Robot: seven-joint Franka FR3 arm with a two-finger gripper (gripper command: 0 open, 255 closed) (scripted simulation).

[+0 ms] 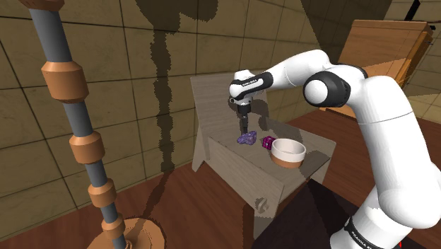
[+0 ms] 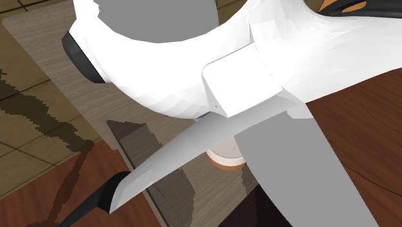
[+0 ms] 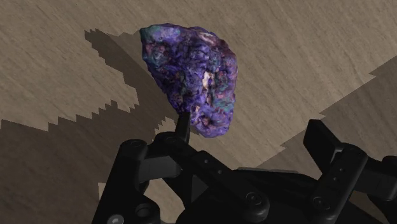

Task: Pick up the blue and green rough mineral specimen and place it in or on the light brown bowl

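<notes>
Tool [image 3: 251,130] near rough purple, teal-flecked mineral [image 3: 194,79]

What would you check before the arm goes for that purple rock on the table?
1. Fingers apart: ok. The gripper is open.
2. Rock free to take: ok. The purple mineral lies alone on the table, unheld.
3. Rock centred between the fingers: not ok. It sits off toward one finger.
4. Gripper low enough to close: cannot tell. In the shoulder view it hangs just above the rock.
5. Bowl ready: ok. The light brown bowl stands upright nearby.
6. Path to the bowl: not ok. A small pink object lies between rock and bowl, so lift over it.
</notes>
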